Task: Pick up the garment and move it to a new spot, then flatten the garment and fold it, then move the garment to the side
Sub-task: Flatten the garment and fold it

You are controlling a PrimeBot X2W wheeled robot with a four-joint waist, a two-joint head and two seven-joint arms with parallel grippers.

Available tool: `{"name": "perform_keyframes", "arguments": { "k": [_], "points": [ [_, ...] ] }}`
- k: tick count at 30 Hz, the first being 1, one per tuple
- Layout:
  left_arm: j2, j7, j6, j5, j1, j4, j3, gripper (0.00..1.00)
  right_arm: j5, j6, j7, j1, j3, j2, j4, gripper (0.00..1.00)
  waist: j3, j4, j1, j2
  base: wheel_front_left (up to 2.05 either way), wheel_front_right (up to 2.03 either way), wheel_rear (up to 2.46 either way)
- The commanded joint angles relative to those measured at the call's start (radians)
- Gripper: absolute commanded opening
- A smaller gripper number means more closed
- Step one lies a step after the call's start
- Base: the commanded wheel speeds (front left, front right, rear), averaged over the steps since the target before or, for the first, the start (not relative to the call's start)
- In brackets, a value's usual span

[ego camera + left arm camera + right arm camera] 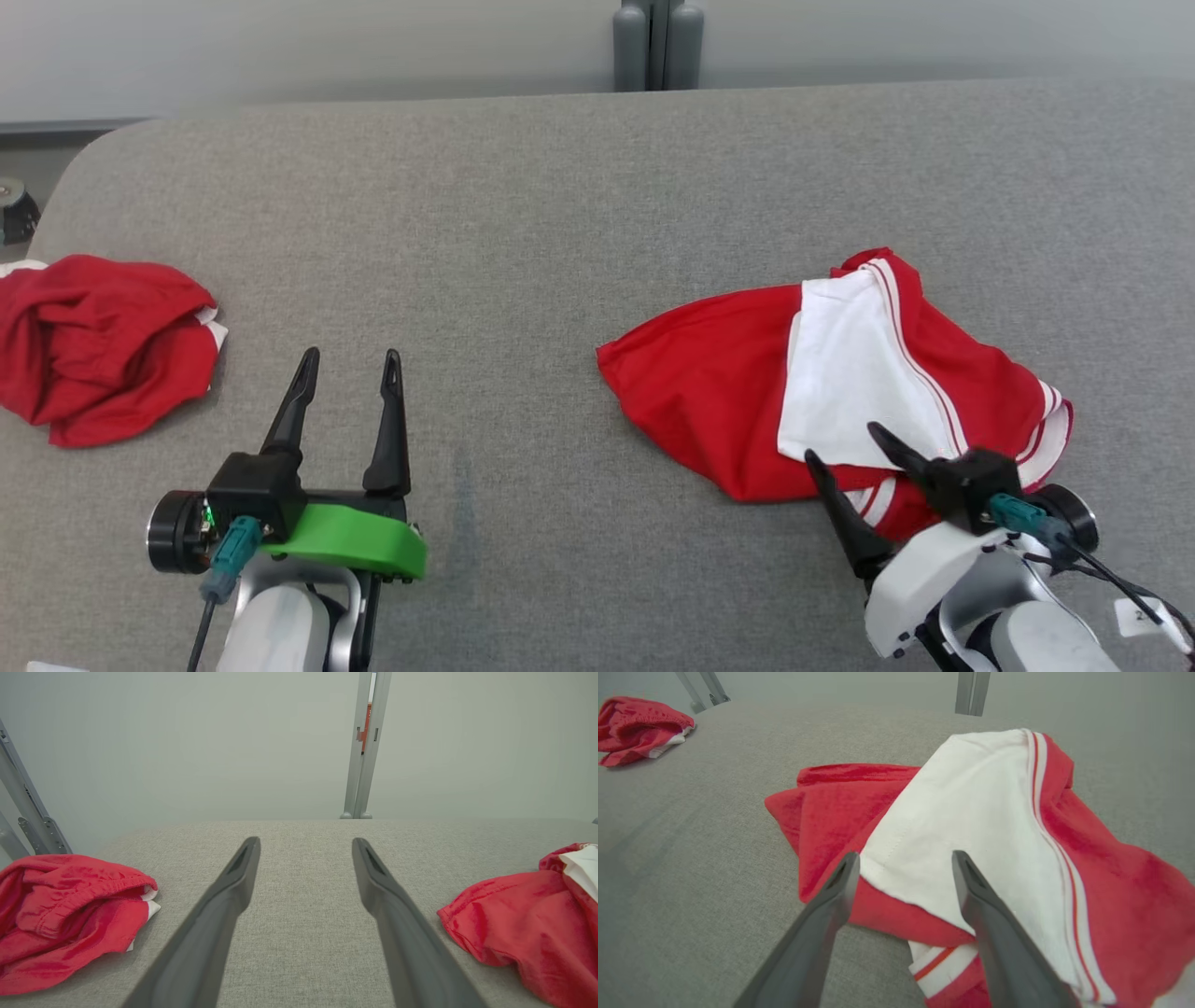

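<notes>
Grey fabric tabletop point(560, 233), pale wall point(280, 47) behind, grey metal post point(658, 42) ctr back.

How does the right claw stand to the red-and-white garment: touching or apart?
Cannot tell. In the right wrist view the open right claw overlaps the red-and-white garment, but neither a gap nor pressed cloth shows plainly.
</notes>
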Motion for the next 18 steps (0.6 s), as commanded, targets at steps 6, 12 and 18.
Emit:
{"name": "perform_keyframes", "arguments": {
  "k": [6,12,18],
  "points": [
    [-0.012,-0.010,-0.002,0.001,-0.046,0.020,-0.003,1.00,-0.008,-0.001,-0.005,-0.109,0.089,-0.024,0.130,1.00,0.070,0.052,0.0000,-0.0001,0.00,0.00,0.00],
    [-0.018,-0.012,-0.002,0.003,-0.056,0.031,0.001,1.00,-0.021,-0.001,-0.022,-0.150,0.097,-0.019,0.199,0.00,0.078,0.056,0.0000,-0.0001,0.00,0.00,0.00],
    [-0.020,-0.012,-0.003,0.011,-0.055,0.024,0.011,1.00,-0.018,-0.001,-0.067,-0.127,0.043,-0.011,0.161,0.00,0.075,0.044,0.0000,-0.0001,0.00,0.00,0.00]
  ]
}}
